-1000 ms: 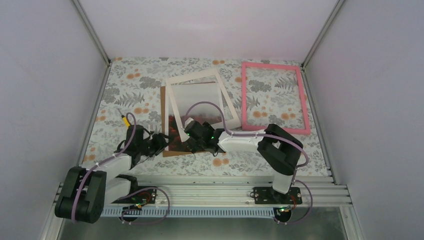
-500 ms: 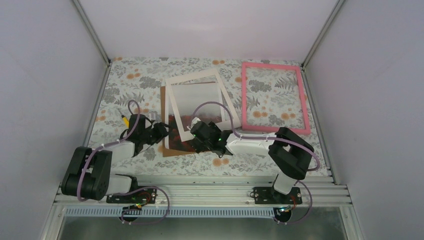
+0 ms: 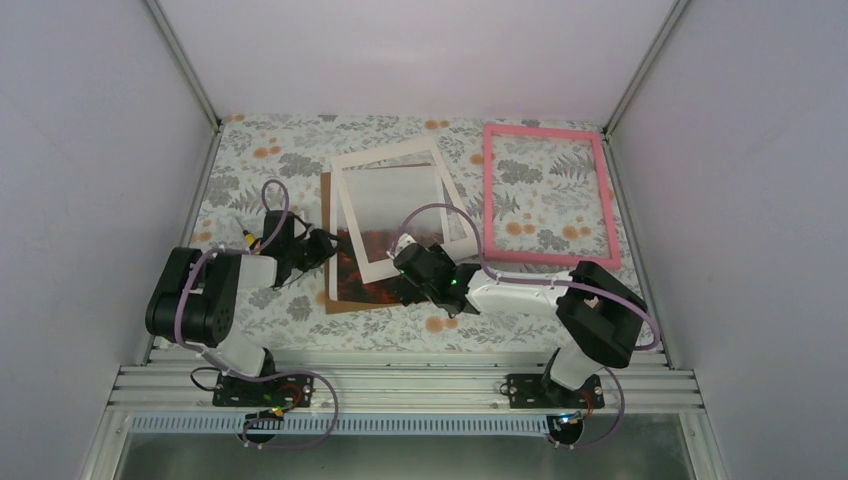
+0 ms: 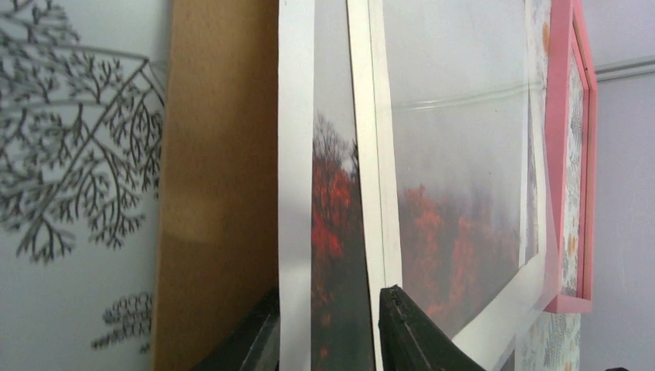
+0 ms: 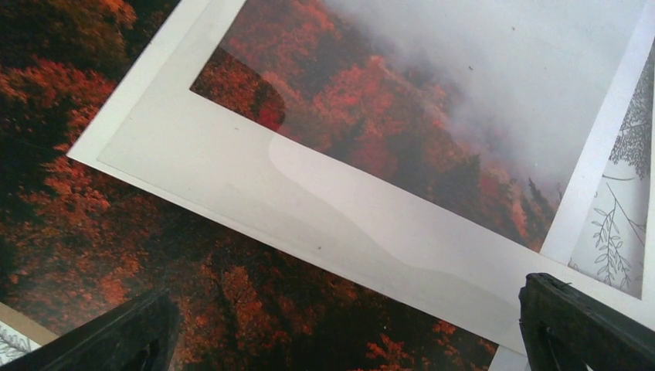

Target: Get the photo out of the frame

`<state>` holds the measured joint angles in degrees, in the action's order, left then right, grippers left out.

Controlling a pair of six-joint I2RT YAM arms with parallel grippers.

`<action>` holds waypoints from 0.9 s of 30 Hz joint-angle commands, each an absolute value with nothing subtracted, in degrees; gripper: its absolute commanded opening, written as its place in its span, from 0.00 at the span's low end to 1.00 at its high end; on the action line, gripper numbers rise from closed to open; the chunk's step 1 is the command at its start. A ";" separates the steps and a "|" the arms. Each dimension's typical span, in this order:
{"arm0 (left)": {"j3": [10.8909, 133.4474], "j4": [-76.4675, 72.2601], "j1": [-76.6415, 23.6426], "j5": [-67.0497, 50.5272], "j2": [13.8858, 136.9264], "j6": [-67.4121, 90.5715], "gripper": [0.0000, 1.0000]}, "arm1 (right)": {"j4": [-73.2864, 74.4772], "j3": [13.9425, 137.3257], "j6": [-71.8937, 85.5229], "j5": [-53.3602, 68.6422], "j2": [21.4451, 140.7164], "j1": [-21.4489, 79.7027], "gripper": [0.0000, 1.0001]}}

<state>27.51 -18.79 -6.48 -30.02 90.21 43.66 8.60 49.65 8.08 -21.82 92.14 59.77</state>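
Plainly the photo (image 4: pixel 334 232) (red-orange trees, grey mist) sits inside the part-spread left hand (image 4: pixel 330 294); right hand (image 5: pixel 347 305) gapes.

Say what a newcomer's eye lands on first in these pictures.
The red-orange autumn photo lies mid-table on a brown backing board, a cream mat board skewed over it. A bright pink frame lies to its right. The left gripper sits at the photo's left edge; the right gripper hangs wide open over its near end.
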 commanded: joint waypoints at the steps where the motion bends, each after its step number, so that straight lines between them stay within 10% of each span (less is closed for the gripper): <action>1: 30.01 -22.52 -5.51 -29.89 92.60 41.38 0.27 | 7.13 48.22 9.67 -23.69 90.95 59.05 1.00; 10: 30.48 -21.67 -5.02 -30.98 94.09 39.99 0.03 | 7.61 46.98 9.73 -19.70 88.81 56.33 1.00; 27: 28.83 -1.25 -3.19 -24.36 79.84 33.90 0.02 | 11.59 51.68 9.98 -7.67 87.87 42.95 1.00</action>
<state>29.89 -7.49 -3.92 -27.35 83.74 36.64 10.96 49.25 8.78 -11.27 89.21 45.69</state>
